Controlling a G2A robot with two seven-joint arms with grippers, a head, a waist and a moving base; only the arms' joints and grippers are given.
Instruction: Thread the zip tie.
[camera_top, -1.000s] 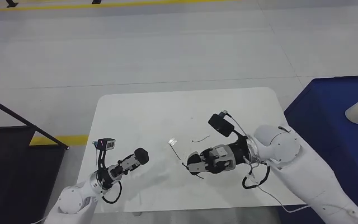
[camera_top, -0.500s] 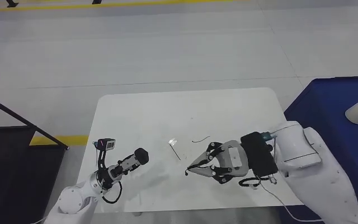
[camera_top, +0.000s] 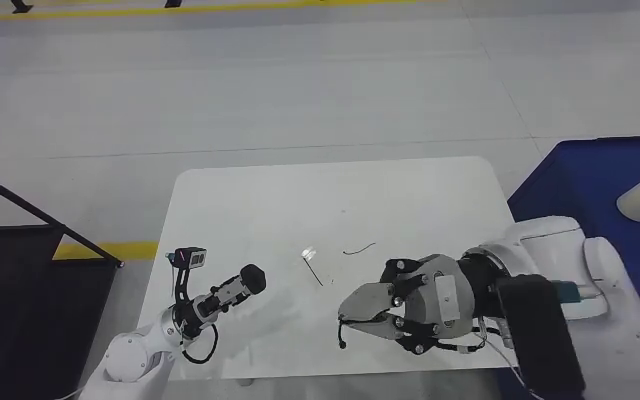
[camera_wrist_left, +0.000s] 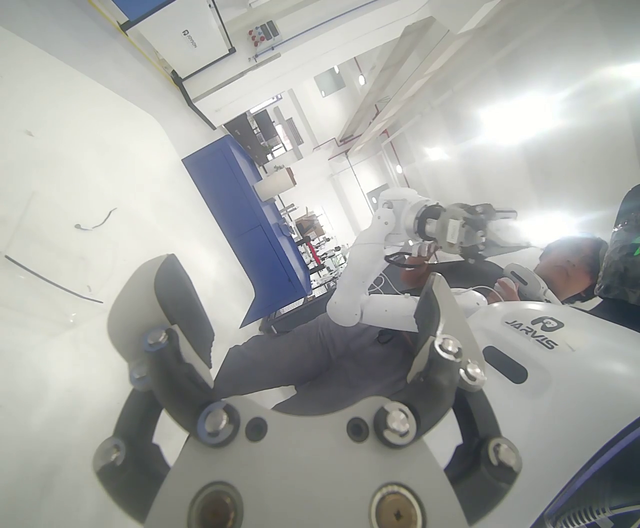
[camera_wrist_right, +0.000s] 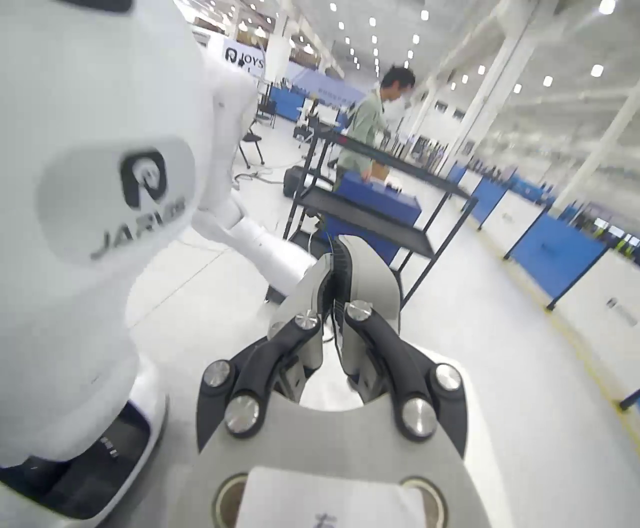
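The right gripper (camera_top: 343, 316) is pinched tight on a thin black zip tie (camera_top: 341, 336), above the table's (camera_top: 420, 190) near edge (its white label (camera_top: 441, 297) is too small to read). The left gripper (camera_wrist_left: 300, 280) stands spread wide. A straight black tie (camera_top: 314, 268) and a curled scrap (camera_top: 358, 247) lie mid-table.

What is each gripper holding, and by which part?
Right gripper: shut on a thin black zip tie, pinched between the fingertips, a short length hanging free; which end cannot be told. Left gripper: open, empty.
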